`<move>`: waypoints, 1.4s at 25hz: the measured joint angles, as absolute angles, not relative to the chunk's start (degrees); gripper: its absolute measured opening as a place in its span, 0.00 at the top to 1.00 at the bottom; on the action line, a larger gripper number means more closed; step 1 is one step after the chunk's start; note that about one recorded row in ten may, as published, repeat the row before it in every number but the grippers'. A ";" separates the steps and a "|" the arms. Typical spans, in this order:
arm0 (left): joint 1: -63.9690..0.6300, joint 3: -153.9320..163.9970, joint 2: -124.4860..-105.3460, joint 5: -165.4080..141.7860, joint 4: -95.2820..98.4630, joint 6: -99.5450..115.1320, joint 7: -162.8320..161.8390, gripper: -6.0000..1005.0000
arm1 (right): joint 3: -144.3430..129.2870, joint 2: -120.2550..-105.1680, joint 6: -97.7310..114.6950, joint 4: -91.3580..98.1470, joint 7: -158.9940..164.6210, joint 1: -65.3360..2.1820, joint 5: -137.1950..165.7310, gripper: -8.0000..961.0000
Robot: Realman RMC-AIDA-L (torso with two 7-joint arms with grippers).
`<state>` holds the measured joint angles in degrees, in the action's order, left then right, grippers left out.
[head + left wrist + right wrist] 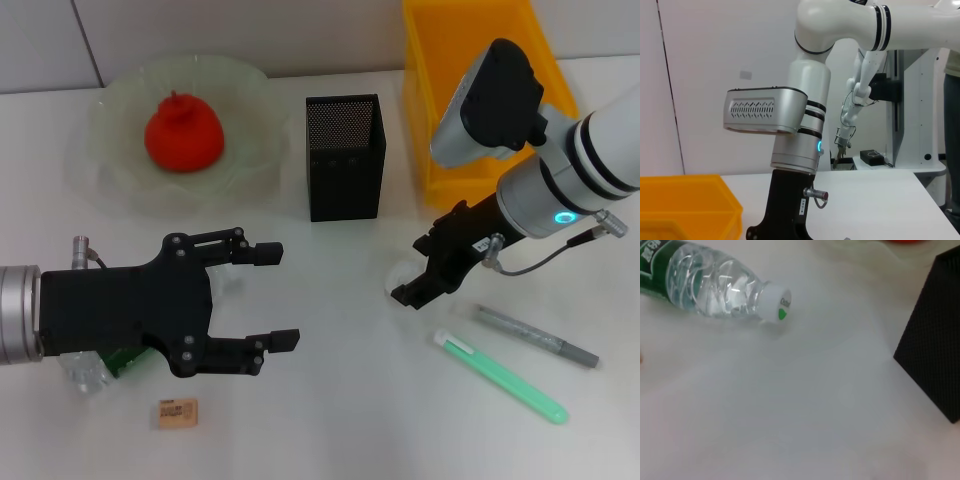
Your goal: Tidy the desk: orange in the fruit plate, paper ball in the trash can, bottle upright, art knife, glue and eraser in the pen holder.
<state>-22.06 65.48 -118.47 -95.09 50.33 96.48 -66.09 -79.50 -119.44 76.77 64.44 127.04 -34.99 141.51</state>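
An orange (184, 135) sits in the pale green fruit plate (118, 170) at the far left of the white surface (330, 400). Just to the right of the plate stands the black mesh pen holder (344, 157), upright and separate from it. Farther right, at the back edge, is a yellow bin (425, 80). A clear plastic bottle (705, 282) with a green label lies on its side, white cap pointing toward the pen holder; in the head view most of it is hidden beneath the left gripper (275, 297). That gripper hovers over the near left of the surface with its jaws spread wide, grasping nothing. A small tan eraser (178, 412) lies near the front edge, just below the left gripper. On the right, the right gripper (410, 290) points down close to the surface; its jaws are partly open. Near it lie a green glue stick (500, 377) and a grey art knife (537, 336), side by side but apart.
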 joint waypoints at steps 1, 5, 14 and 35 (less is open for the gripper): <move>-22.06 65.48 -118.47 -95.10 50.36 96.47 -66.09 0.22 | -79.52 -119.44 76.76 64.31 127.04 -34.99 141.51 0.31; -22.06 65.49 -118.47 -95.10 50.38 96.45 -66.09 0.22 | -79.55 -119.45 76.44 64.00 127.18 -34.98 141.50 0.32; -22.06 65.80 -118.47 -95.09 50.13 96.36 -66.09 0.22 | -79.61 -119.60 74.61 62.52 127.35 -34.74 141.49 0.33; -21.78 66.89 -118.56 -95.09 50.05 96.14 -66.10 0.23 | -78.96 -119.41 73.91 66.78 127.11 -29.99 135.75 0.66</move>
